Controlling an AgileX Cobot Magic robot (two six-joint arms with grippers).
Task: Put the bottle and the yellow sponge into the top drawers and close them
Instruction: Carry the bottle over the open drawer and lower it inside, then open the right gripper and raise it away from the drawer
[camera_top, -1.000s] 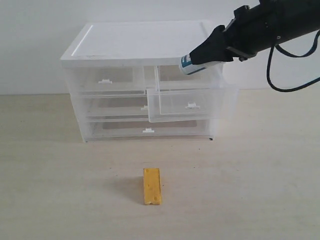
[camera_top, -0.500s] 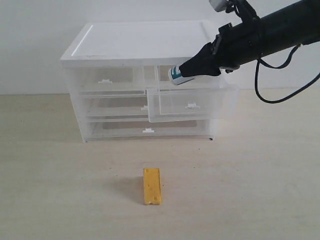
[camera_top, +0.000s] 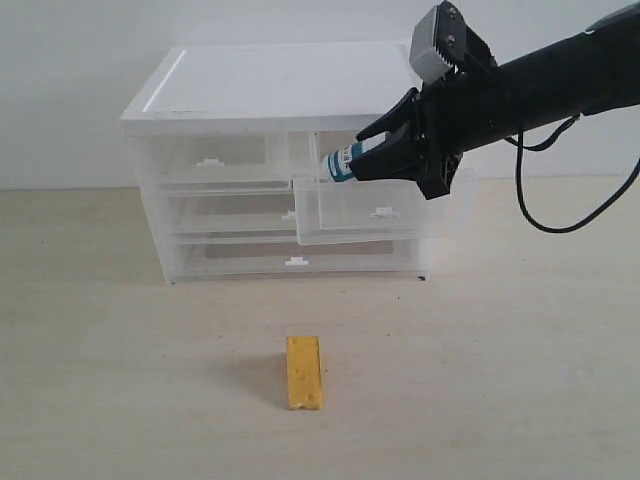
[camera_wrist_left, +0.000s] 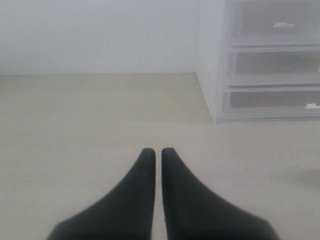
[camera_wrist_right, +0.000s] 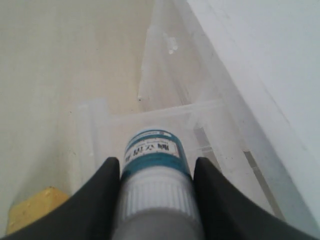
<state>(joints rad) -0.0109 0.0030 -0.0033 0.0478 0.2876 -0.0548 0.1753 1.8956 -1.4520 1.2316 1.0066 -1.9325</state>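
Observation:
My right gripper (camera_top: 362, 155) is shut on the bottle (camera_top: 343, 161), a small white bottle with a blue-teal label. It holds the bottle nearly level, base pointing left, just above the right top drawer (camera_top: 340, 215), which is pulled out. In the right wrist view the bottle (camera_wrist_right: 156, 162) sits between the black fingers (camera_wrist_right: 102, 190) over the open drawer (camera_wrist_right: 100, 122). The left top drawer (camera_top: 210, 160) is shut. The yellow sponge (camera_top: 305, 372) lies on the table in front of the cabinet. My left gripper (camera_wrist_left: 158, 150) is shut and empty, low over bare table.
The white-topped cabinet (camera_top: 280, 85) stands at the back against a white wall, with two full-width drawers (camera_top: 295, 262) shut below. The left wrist view shows the cabinet's side (camera_wrist_left: 265, 65). A black cable (camera_top: 540, 215) hangs from the right arm.
The right gripper has carried the bottle left and down, from the cabinet's top right edge to just above the open right drawer, and its wrist has turned. The sponge has not moved.

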